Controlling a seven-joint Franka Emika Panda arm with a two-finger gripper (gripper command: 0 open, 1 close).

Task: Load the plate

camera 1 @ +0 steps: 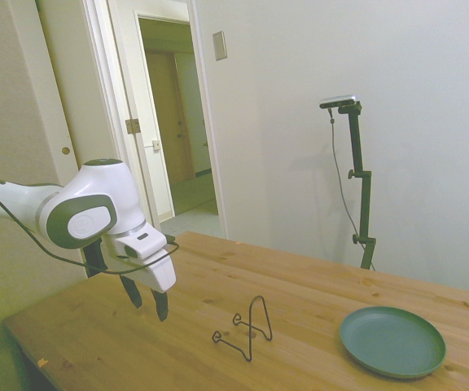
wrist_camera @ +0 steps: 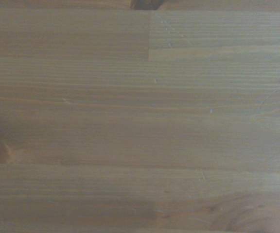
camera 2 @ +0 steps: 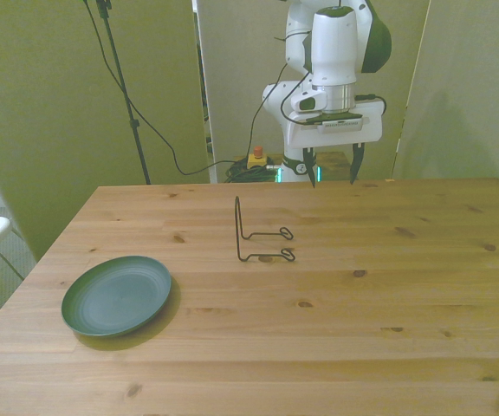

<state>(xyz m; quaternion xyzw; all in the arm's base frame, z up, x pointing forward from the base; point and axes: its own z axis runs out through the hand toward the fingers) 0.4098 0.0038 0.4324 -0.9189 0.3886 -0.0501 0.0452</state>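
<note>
Nothing is loaded yet: the plate (camera 2: 116, 295) is lying flat near the table's (camera 2: 388, 286) front-left corner in the front view, well apart from the wire rack (camera 2: 261, 234). The gripper (camera 2: 331, 168) is hovering empty, fingers apart, over the far edge.

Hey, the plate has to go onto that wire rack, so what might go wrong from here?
The plate lies flat on the table, so the open gripper may struggle to get under its low rim and could just push it along. It also sits near the table's edge, where a shove might tip it off. The wire rack looks light and may slide or topple.
</note>
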